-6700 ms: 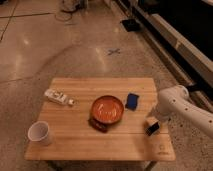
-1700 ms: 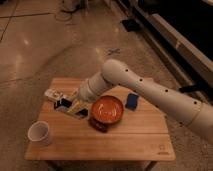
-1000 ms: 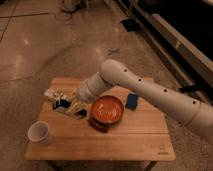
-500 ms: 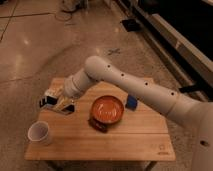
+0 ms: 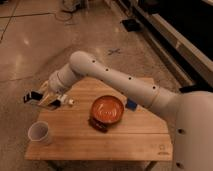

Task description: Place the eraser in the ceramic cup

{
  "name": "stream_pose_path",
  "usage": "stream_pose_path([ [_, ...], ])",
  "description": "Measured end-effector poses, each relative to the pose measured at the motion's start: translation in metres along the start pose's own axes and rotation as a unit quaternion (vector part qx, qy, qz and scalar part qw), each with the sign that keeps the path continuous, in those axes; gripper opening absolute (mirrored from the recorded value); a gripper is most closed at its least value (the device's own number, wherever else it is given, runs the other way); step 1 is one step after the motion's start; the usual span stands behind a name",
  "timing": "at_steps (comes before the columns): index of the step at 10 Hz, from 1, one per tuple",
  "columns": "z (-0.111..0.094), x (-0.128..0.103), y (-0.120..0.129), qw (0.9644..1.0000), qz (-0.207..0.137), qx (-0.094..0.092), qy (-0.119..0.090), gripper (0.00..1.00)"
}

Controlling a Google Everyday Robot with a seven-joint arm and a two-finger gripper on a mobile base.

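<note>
Over the table's [image 5: 130,137] left edge, the gripper [image 5: 42,98] is clamped on the eraser [image 5: 32,97], held in the air above and apart from the cup [image 5: 39,133] at the front-left corner. A bowl [image 5: 106,110] sits mid-table.

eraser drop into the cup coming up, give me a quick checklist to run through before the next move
1. Eraser held in the gripper: ok, it sits at the gripper's tip, off the table.
2. Gripper above the ceramic cup: not ok, it hangs over the table's left edge, farther from the camera than the cup.
3. Cup upright, mouth open: ok.
4. Cup stands apart from other things: ok, the orange-red bowl is well to its right.
5. Path from gripper down to cup is free: ok, only bare wooden table lies between.
6. Inside of the cup empty: cannot tell.
</note>
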Motion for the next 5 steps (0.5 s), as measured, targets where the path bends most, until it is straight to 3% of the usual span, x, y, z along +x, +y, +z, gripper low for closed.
stream_pose_path([
  [2, 0.013, -0.021, 0.013, 0.9994, 0.0, -0.018, -0.029, 0.14],
  [5, 0.036, -0.038, 0.038, 0.9974, 0.003, -0.047, -0.054, 0.14],
])
